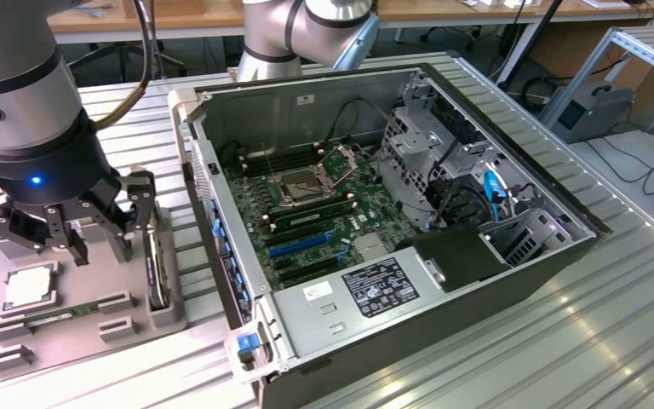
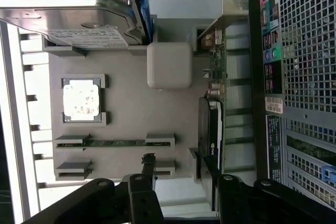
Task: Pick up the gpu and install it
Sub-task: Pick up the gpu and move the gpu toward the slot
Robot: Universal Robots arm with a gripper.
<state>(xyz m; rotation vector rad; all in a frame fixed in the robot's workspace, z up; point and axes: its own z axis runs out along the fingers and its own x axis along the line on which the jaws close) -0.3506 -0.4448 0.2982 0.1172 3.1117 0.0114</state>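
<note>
The gpu (image 2: 212,121) stands on edge in a slot of the grey fixture tray (image 2: 131,108). Its black round fan faces the tray and its silver bracket (image 2: 227,22) is at one end. In the exterior view the gpu (image 1: 161,268) is a thin dark card at the side of the tray nearest the computer case. My gripper (image 1: 94,234) hangs open and empty above the tray. In the wrist view, one of the gripper's (image 2: 178,182) fingers (image 2: 211,179) lines up with the card's edge, and the other finger (image 2: 148,174) is over the tray.
The tray also holds a silver hard drive (image 2: 79,22), a processor chip (image 2: 81,100) and a green memory stick (image 2: 113,142). The open computer case (image 1: 418,213) lies to the exterior view's right, its motherboard with blue card slots (image 1: 299,247) exposed. Its perforated rear panel (image 2: 307,66) runs beside the gpu.
</note>
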